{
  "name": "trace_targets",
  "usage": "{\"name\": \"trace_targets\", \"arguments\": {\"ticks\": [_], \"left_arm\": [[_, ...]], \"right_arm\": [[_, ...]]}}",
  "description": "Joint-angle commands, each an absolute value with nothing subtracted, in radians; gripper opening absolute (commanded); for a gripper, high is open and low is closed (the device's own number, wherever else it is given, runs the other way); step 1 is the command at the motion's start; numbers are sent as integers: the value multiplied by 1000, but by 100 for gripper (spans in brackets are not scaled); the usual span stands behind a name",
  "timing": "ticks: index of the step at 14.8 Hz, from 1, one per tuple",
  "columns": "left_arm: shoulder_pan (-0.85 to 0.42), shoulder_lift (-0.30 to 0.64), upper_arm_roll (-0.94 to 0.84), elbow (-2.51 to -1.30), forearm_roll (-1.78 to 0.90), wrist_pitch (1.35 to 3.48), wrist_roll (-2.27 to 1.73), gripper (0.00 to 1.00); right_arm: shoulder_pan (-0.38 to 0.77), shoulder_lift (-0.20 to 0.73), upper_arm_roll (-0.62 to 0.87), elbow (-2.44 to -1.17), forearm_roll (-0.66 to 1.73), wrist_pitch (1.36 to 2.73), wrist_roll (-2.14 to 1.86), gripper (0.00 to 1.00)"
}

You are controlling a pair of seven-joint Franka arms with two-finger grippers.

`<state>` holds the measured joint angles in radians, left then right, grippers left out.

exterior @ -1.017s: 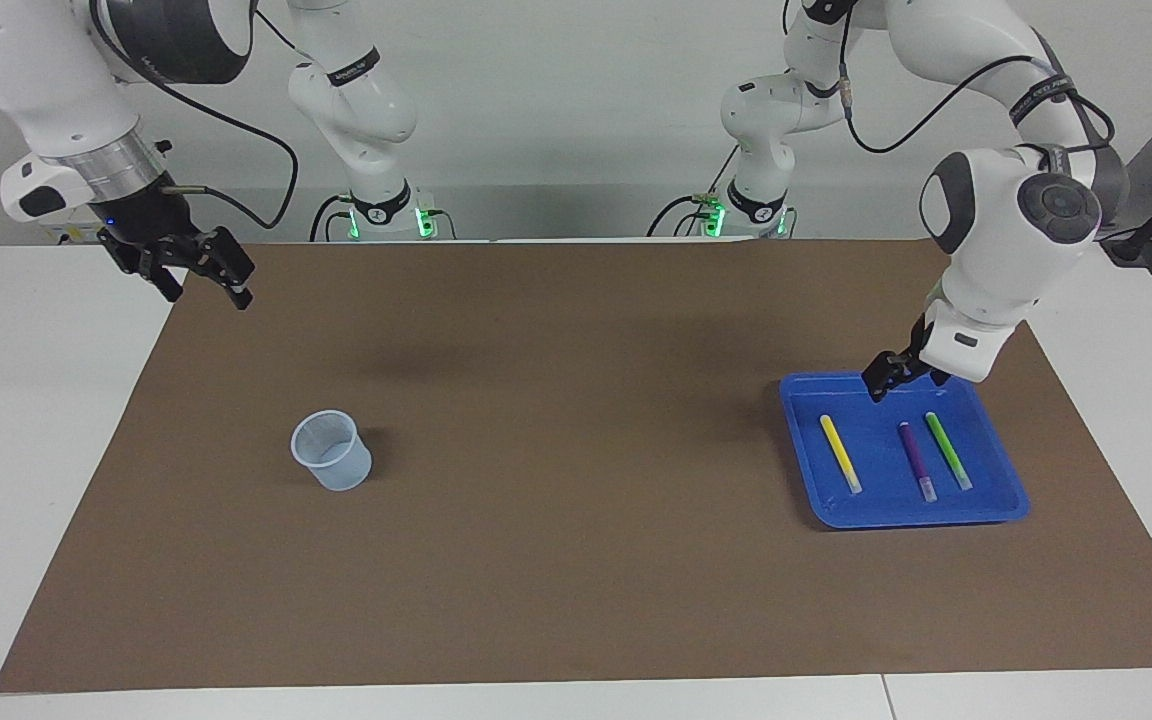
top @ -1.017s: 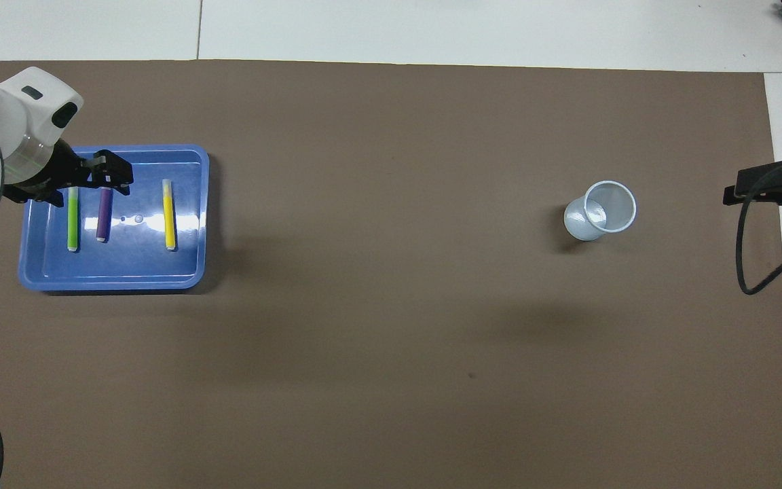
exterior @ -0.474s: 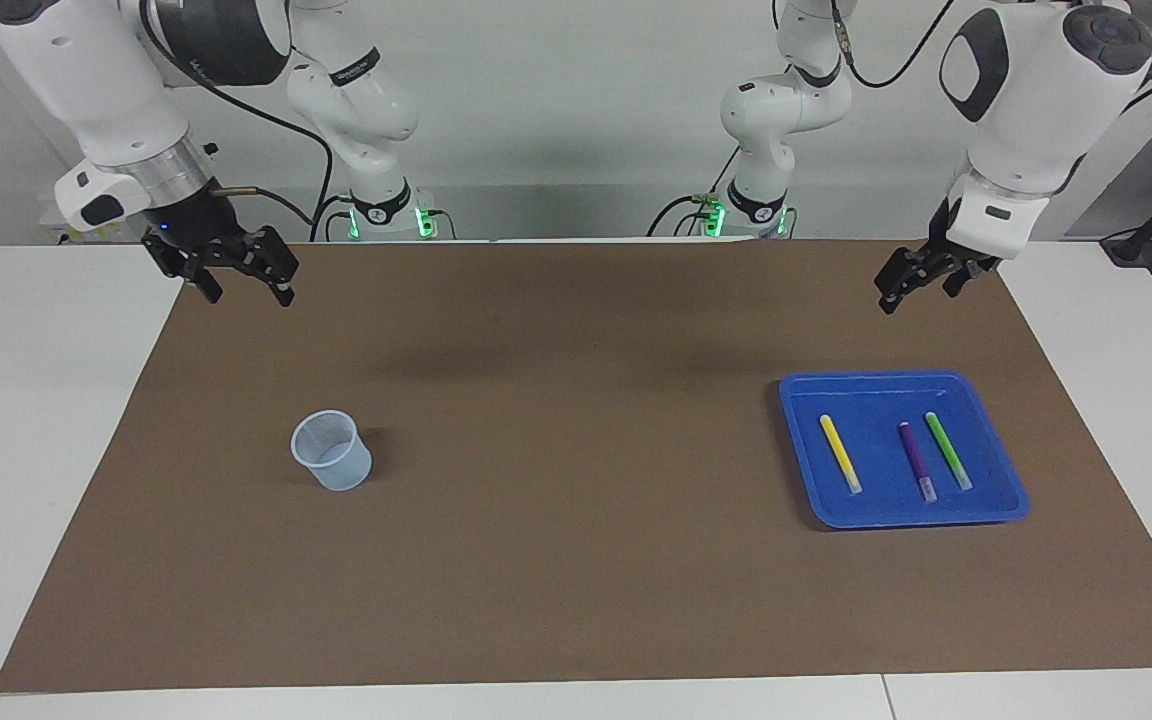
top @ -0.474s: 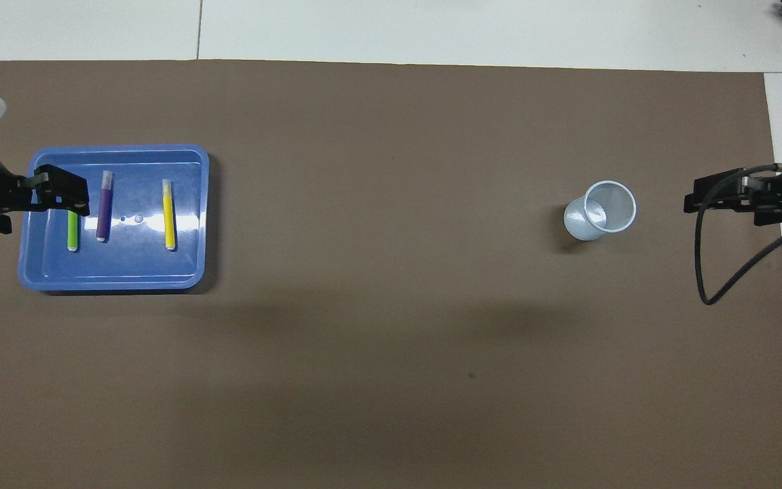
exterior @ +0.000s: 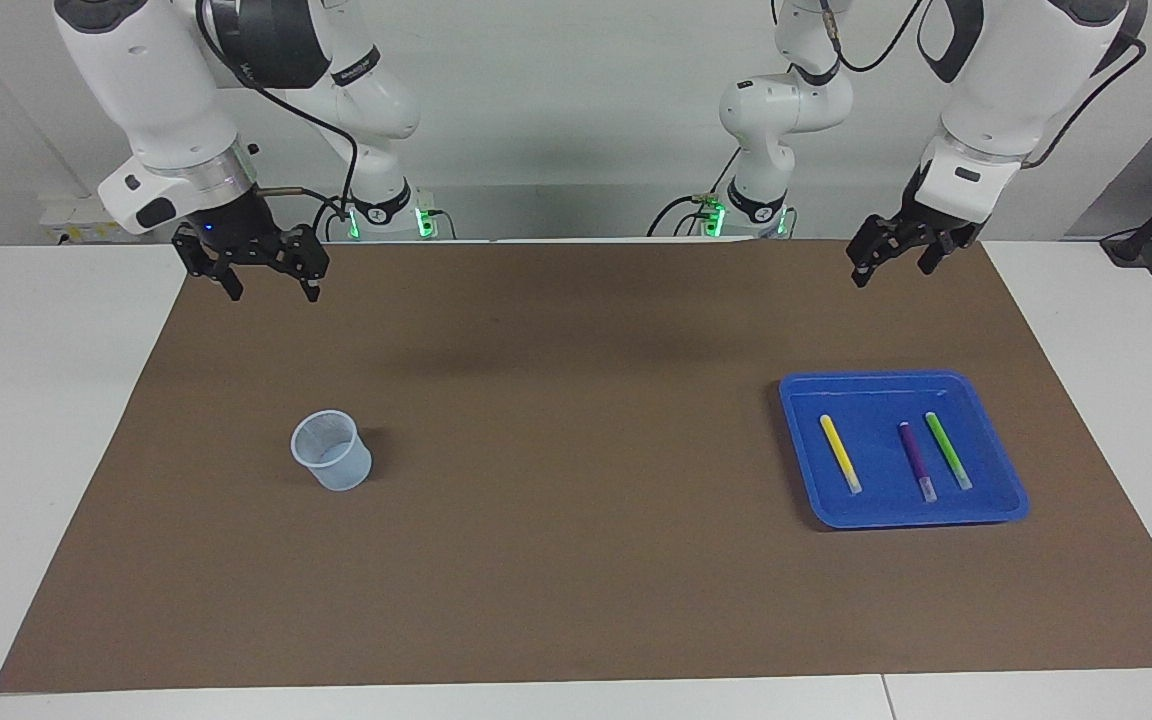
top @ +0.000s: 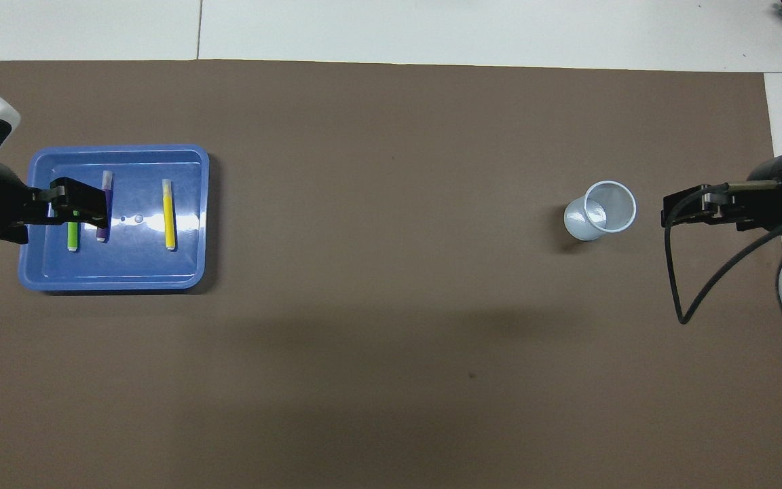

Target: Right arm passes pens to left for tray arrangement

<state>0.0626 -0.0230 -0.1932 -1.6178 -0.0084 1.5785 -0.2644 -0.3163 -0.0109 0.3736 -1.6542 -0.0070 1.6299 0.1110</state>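
The blue tray point(exterior: 876, 400) point(top: 140, 265) lies on the brown mat toward the left arm's end. Three pens lie in it side by side, apart from each other: yellow point(exterior: 839, 452) point(top: 169, 216), purple point(exterior: 914, 455) point(top: 106, 182) and green point(exterior: 946, 448) point(top: 72, 238). My left gripper point(exterior: 888, 272) point(top: 82, 205) hangs open and empty high over that end of the mat, well clear of the tray; in the overhead view it covers part of the green and purple pens. My right gripper point(exterior: 272, 288) point(top: 684, 212) hangs open and empty over the right arm's end of the mat.
A small translucent cup point(exterior: 332, 452) point(top: 601, 210) stands upright on the mat toward the right arm's end, with nothing seen in it. The brown mat point(exterior: 576, 480) covers most of the white table. A black cable point(top: 686, 285) loops down from the right wrist.
My left gripper has risen from well above the tray's rim to higher in the air, nothing in it. My right gripper has swung in from the table's end, toward the cup.
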Motion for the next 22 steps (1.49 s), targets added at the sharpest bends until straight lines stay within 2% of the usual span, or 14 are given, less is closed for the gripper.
{"name": "trace_targets", "arguments": {"ticks": [1, 7, 22], "left_arm": [[35, -41, -160, -1617, -23, 1565, -242, 100], [35, -43, -158, -1632, -26, 1572, -192, 100], [43, -54, -153, -1652, -26, 1601, -190, 100]], "right_arm": [[-325, -31, 376, -1674, -26, 1598, 78, 100], [-295, -23, 379, -1658, -22, 1620, 37, 100], [-328, -18, 364, -1632, 1, 1654, 32, 100]]}}
